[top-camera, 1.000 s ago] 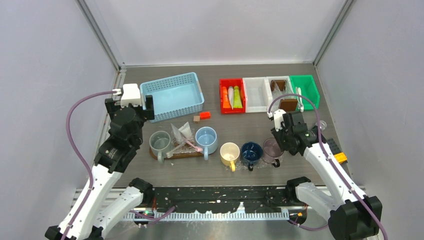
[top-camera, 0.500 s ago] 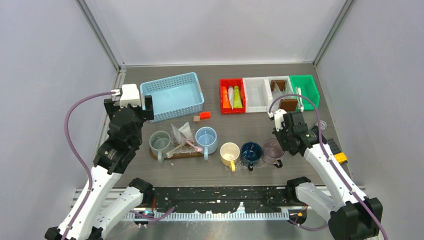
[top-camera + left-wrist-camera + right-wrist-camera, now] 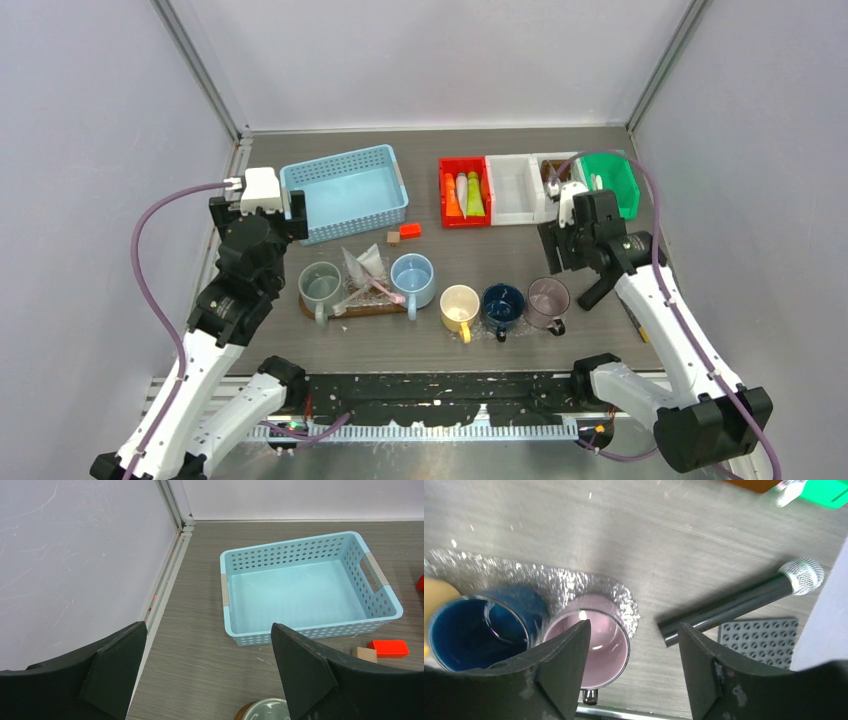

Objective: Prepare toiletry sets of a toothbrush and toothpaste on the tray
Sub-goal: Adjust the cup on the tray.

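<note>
R arm (image 3: 655,310) has lifted and swung back from the mug row. One sec. ago its wrist sat low over the mauve mug (image 3: 547,297); now it stands higher, just in front of the bin row. L arm (image 3: 235,290) has not moved.

1. Jaw state
- R jaws: apart, nothing between them. In the wrist view the left one is over the mauve mug below and does not touch it.
- L jaws: spread wide, empty, facing the blue basket (image 3: 305,590).

2. Task items, current pos.
- Toothpaste tubes (image 3: 465,195): in the red bin (image 3: 445,170), left of the R wrist.
- Tray (image 3: 375,310): carries the grey-green mug (image 3: 320,283) and light-blue mug (image 3: 412,278), w/ a pink toothbrush (image 3: 385,290) and clear wrappers lying between them.
- Cream mug (image 3: 459,303), navy mug (image 3: 502,303) and mauve mug: in a row on the worktop (image 3: 600,140), right of the tray, not on it. The wrist view shows shiny film under the last two.
- Mauve mug interior looks empty, but the view is blurred, so unconfirmed.

3. Other items
- Black microphone (image 3: 734,605) and a grey studded plate (image 3: 756,640) lie on the worktop just right of the mauve mug.

4. Meaning for the task (judgement)
- R arm came away w/o a load, so it is prob. heading to the bins for the next item.
- Sets for the three off-tray mugs are not yet made up.
- The microphone lies close to the mug row and is a snag risk on the return path.
</note>
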Controlling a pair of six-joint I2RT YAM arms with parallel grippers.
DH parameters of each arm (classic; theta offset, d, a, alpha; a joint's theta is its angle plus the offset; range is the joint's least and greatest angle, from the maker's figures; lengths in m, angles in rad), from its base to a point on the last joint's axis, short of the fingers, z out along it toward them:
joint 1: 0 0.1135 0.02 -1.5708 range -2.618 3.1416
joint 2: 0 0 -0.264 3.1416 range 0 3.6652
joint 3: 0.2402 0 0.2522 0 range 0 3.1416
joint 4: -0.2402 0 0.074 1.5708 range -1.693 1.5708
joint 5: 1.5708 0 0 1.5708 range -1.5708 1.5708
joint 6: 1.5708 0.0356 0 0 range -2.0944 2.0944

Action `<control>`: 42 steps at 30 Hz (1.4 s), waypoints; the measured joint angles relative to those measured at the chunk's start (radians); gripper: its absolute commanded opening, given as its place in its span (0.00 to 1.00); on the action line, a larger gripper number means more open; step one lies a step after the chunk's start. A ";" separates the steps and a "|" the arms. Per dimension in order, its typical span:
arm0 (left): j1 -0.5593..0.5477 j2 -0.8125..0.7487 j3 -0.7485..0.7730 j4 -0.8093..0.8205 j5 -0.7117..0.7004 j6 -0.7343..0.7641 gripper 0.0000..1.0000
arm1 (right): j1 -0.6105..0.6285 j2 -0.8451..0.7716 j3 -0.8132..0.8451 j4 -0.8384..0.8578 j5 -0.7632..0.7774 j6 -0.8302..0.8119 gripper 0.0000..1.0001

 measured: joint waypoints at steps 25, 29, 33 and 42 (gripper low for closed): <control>0.013 0.044 -0.002 0.001 0.039 -0.013 0.96 | 0.000 -0.005 0.086 -0.263 0.202 0.859 0.89; 0.014 0.046 -0.005 0.001 0.048 -0.021 0.96 | 0.000 -0.001 0.046 -0.289 0.234 0.898 0.80; 0.015 0.050 -0.008 0.000 0.054 -0.024 0.96 | 0.000 0.028 0.020 -0.291 0.242 0.919 0.66; 0.018 0.050 -0.013 0.001 0.060 -0.025 0.95 | 0.000 0.095 -0.064 -0.233 0.223 0.926 0.47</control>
